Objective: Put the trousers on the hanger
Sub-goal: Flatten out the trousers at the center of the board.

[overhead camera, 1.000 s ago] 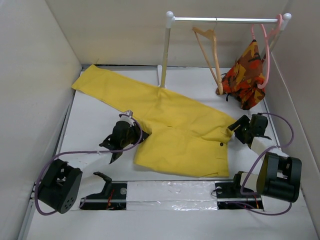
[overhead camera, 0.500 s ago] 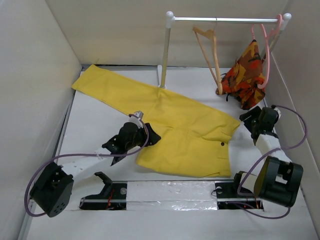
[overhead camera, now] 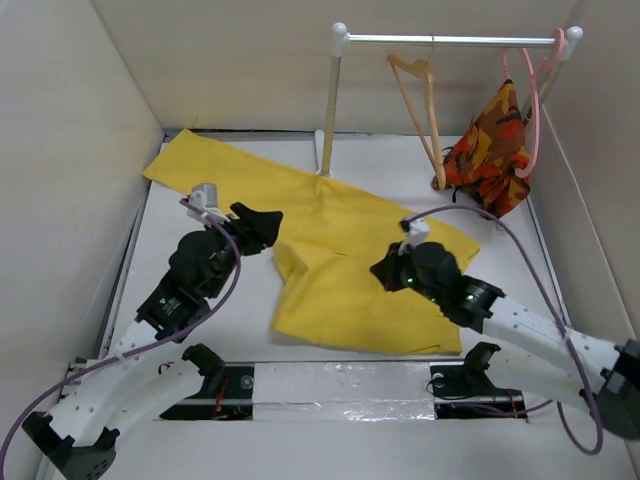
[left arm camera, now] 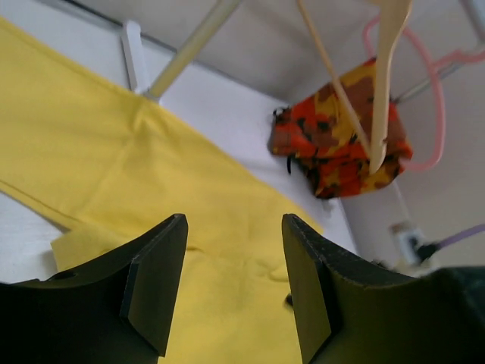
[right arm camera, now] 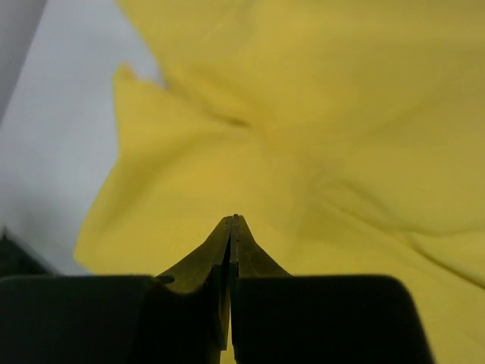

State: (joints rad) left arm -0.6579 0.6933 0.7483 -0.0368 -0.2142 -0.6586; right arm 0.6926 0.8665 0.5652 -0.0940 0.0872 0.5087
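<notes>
The yellow trousers (overhead camera: 340,250) lie spread flat on the table, one leg reaching to the far left corner. My left gripper (overhead camera: 262,221) hovers open at their left edge, and the left wrist view shows the cloth (left arm camera: 114,152) past its open fingers (left arm camera: 155,280). My right gripper (overhead camera: 384,270) is over the middle of the trousers, shut, with nothing visible between its jaws; yellow cloth (right arm camera: 341,114) fills the right wrist view beyond its tips (right arm camera: 233,220). The wooden hanger (overhead camera: 420,100) hangs on the rail at the back, also seen from the left wrist (left arm camera: 388,83).
A white rail (overhead camera: 450,40) on a post (overhead camera: 328,110) stands at the back. At its right end a pink hanger (overhead camera: 531,100) carries an orange-red patterned garment (overhead camera: 490,150). White walls enclose the table on the left, back and right.
Both arms have lifted. The left gripper rose over the trousers' left edge and opened. The right gripper swung from the trousers' right edge to their middle and shut.
</notes>
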